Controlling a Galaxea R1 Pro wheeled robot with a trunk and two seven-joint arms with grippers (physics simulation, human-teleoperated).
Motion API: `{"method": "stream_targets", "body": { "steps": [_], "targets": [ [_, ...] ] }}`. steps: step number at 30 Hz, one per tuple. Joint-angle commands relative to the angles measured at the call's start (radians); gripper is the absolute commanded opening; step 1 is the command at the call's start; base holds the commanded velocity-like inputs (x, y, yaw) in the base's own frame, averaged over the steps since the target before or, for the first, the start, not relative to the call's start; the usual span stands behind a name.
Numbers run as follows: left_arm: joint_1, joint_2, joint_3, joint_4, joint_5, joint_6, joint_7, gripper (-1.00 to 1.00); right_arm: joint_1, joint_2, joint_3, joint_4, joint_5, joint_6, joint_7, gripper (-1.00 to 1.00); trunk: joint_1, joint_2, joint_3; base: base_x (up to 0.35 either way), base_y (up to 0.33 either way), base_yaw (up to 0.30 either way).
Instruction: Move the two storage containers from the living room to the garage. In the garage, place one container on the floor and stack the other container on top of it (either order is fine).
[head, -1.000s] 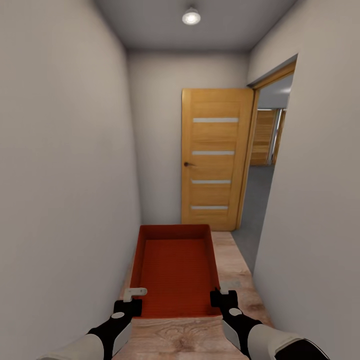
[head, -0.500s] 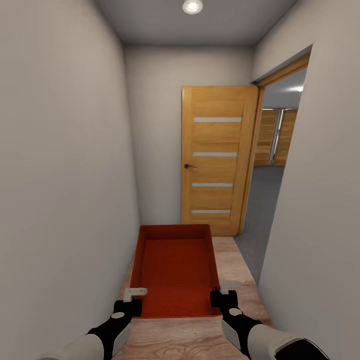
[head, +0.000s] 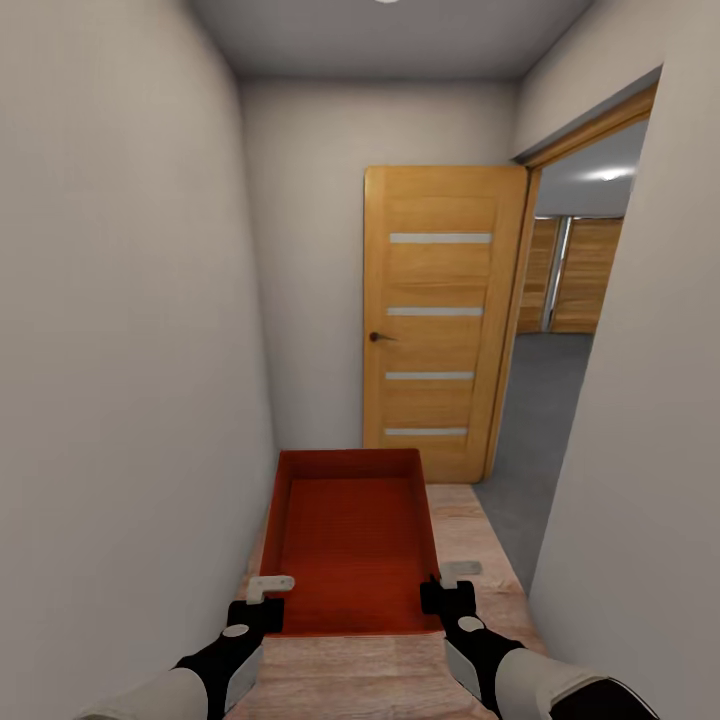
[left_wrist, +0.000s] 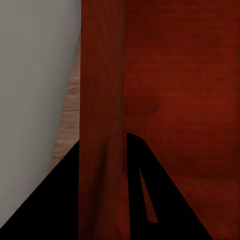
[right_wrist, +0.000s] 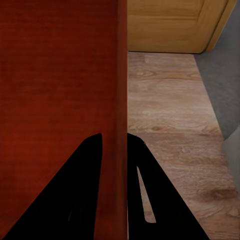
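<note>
The robot carries one orange-red, thin-walled, open-topped storage container (head: 355, 540) out in front of its trunk, low over a light wood plank floor (head: 470, 535) in a narrow corridor with white-grey walls (head: 120, 350); the bin is held level, its open side up and its far end pointing down the corridor, which suits a load that has to pass between close walls.

The left gripper (head: 262, 598) is clamped on the container's left side wall near its near corner; in the left wrist view the red wall (left_wrist: 102, 125) runs straight between the two dark fingers (left_wrist: 65, 200), one outside and one inside the bin. The right gripper (head: 445, 590) pinches the opposite wall the same way; the right wrist view shows the thin red edge (right_wrist: 121, 100) squeezed between its fingers (right_wrist: 82, 195). Gripping both side walls at matching spots probably keeps the thin bin from twisting or tipping.

Ahead stands a light-brown wooden door with four pale horizontal strips (head: 440, 320), swung open against the end wall; just right of it the doorway gives onto a dark grey floor (head: 535, 420), likely the way to the garage, so the carry seems only part done.
</note>
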Motion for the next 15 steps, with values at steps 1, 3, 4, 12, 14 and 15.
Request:
{"method": "stream_targets", "body": {
  "steps": [1, 3, 4, 12, 14, 15],
  "targets": [
    [-0.001, -0.001, -0.003, 0.001, 0.008, -0.001, 0.006, -1.0, -0.002, 0.008, -0.056, -0.001, 0.011, 0.0, 0.0, -1.0, 0.001, -0.002, -0.002, 0.321, 0.0, 0.0],
    [-0.001, -0.001, -0.003, 0.001, 0.008, -0.001, 0.006, -1.0, -0.002, 0.008, -0.056, -0.001, 0.011, 0.0, 0.0, -1.0, 0.001, -0.002, -0.002, 0.322, 0.0, 0.0],
    [-0.001, -0.001, -0.003, 0.001, 0.008, -0.001, 0.006, -1.0, -0.002, 0.008, -0.056, -0.001, 0.011, 0.0, -0.001, -1.0, 0.001, -0.002, -0.002, 0.322, 0.0, 0.0],
    [-0.001, -0.001, -0.003, 0.001, 0.008, -0.001, 0.006, -1.0, -0.002, 0.008, -0.056, -0.001, 0.011, 0.0, 0.0, -1.0, 0.001, -0.002, -0.002, 0.321, 0.0, 0.0],
    [-0.001, -0.001, -0.003, 0.001, 0.008, -0.001, 0.006, -1.0, -0.002, 0.008, -0.055, -0.001, 0.011, 0.0, 0.0, -1.0, 0.001, -0.002, -0.002, 0.322, 0.0, 0.0],
    [-0.001, -0.001, -0.003, 0.001, 0.008, -0.001, 0.006, -1.0, -0.002, 0.008, -0.055, -0.002, 0.011, 0.0, -0.001, -1.0, 0.001, -0.002, -0.002, 0.322, 0.0, 0.0]
  ]
}}
